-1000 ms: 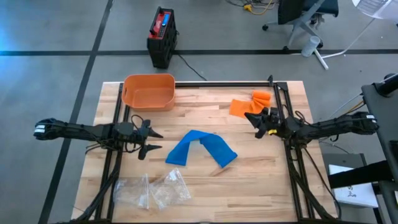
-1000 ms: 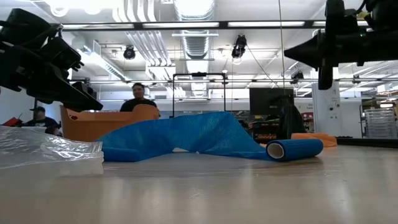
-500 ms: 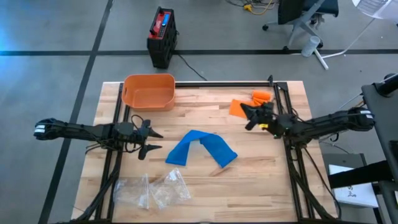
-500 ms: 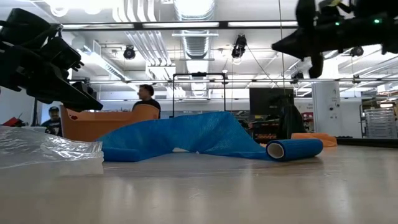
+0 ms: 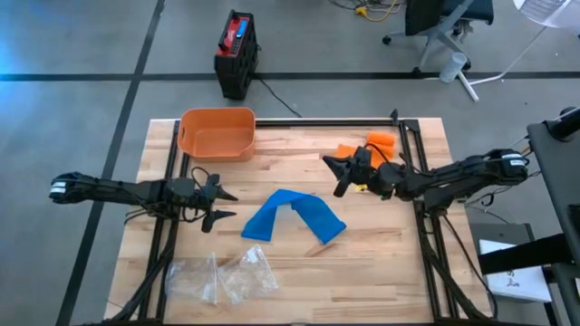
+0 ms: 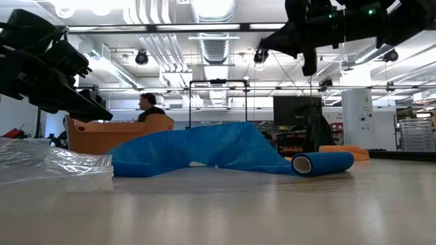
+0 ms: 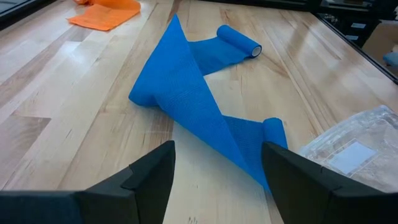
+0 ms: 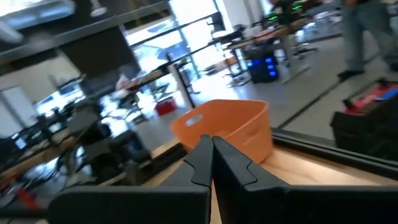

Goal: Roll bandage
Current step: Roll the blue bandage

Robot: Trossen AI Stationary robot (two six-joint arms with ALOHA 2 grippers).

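High view looks straight down on the table; low view sits at tabletop level, facing the room. Both share the blue bandage, close up in left wrist view.

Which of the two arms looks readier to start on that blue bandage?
Probably the left. The left gripper is open and faces the blue bandage directly. The right gripper is shut and hangs above the table, pointing toward the orange bin.
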